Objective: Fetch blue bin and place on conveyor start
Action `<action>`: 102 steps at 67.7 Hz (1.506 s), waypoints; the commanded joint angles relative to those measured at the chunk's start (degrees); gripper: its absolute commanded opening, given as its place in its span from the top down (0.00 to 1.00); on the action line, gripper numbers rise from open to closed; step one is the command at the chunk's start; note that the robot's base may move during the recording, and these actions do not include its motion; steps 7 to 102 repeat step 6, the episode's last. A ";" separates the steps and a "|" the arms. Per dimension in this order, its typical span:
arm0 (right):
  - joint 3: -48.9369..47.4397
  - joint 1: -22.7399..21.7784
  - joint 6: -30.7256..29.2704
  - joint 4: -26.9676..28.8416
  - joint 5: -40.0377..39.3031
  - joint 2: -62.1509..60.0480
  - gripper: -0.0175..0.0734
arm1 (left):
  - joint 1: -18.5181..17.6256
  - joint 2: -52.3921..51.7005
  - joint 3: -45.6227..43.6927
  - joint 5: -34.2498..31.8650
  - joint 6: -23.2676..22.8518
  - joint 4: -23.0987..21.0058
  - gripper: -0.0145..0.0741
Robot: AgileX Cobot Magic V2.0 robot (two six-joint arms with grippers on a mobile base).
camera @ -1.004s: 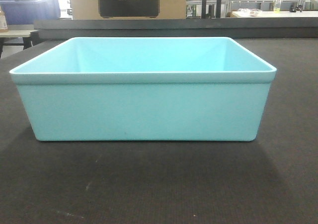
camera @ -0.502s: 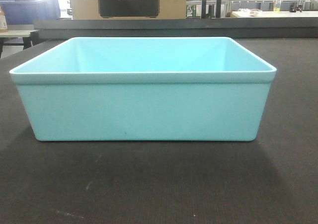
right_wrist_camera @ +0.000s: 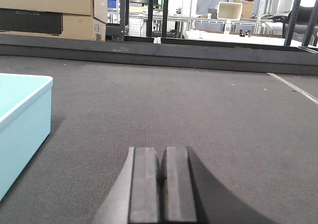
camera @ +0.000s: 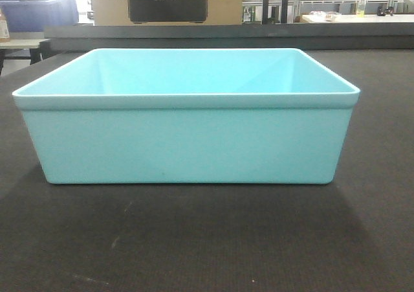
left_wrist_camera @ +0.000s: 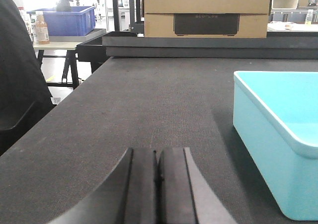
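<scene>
The blue bin point(camera: 187, 117), a pale aqua tub, stands upright and empty on the dark woven conveyor belt point(camera: 207, 240), filling the middle of the front view. Its left end shows in the left wrist view point(left_wrist_camera: 278, 134), and its right end in the right wrist view point(right_wrist_camera: 22, 119). My left gripper point(left_wrist_camera: 158, 157) is shut and empty, low over the belt to the left of the bin. My right gripper point(right_wrist_camera: 163, 154) is shut and empty, low over the belt to the right of the bin. Neither gripper touches the bin.
A dark raised rail point(camera: 226, 36) runs along the belt's far edge. Behind it stand stacked cardboard boxes point(camera: 167, 4). A dark royal-blue crate point(left_wrist_camera: 67, 21) sits on a side table at the far left. A black form point(left_wrist_camera: 17, 85) stands at the belt's left edge.
</scene>
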 commanded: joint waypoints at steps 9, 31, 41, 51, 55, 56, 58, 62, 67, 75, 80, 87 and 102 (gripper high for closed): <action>0.00 -0.21 -0.08 0.16 -1.40 -0.42 0.99 | 0.26 -0.30 -0.10 -0.77 0.07 -0.45 0.96; 0.00 -0.21 -0.08 0.16 -1.40 -0.42 0.99 | 0.26 -0.30 -0.10 -0.77 0.07 -0.45 0.96; 0.00 -0.21 -0.08 0.16 -1.40 -0.42 0.99 | 0.26 -0.30 -0.10 -0.77 0.07 -0.45 0.96; 0.00 -0.21 -0.08 0.16 -1.40 -0.42 0.99 | 0.26 -0.30 -0.10 -0.77 0.07 -0.45 0.96; 0.00 -0.21 -0.08 0.16 -1.40 -0.42 0.99 | 0.26 -0.30 -0.10 -0.77 0.07 -0.45 0.96; 0.00 -0.21 -0.08 0.16 -1.40 -0.42 0.99 | 0.26 -0.30 -0.10 -0.77 0.07 -0.45 0.96; 0.00 -0.21 -0.08 0.16 -1.40 -0.42 0.99 | 0.26 -0.30 -0.10 -0.77 0.07 -0.45 0.96; 0.00 -0.21 -0.08 0.16 -1.40 -0.42 0.99 | 0.26 -0.30 -0.10 -0.77 0.07 -0.45 0.96; 0.00 -0.21 -0.08 0.16 -1.40 -0.42 0.99 | 0.26 -0.30 -0.10 -0.77 0.07 -0.45 0.96; 0.00 -0.21 -0.08 0.16 -1.40 -0.42 0.99 | 0.26 -0.30 -0.10 -0.77 0.07 -0.45 0.96; 0.00 -0.21 -0.08 0.16 -1.40 -0.42 0.99 | 0.26 -0.30 -0.10 -0.77 0.07 -0.45 0.96; 0.00 -0.21 -0.08 0.16 -1.40 -0.42 0.99 | 0.26 -0.30 -0.10 -0.77 0.07 -0.45 0.96; 0.00 -0.21 -0.08 0.16 -1.40 -0.42 0.99 | 0.26 -0.30 -0.10 -0.77 0.07 -0.45 0.96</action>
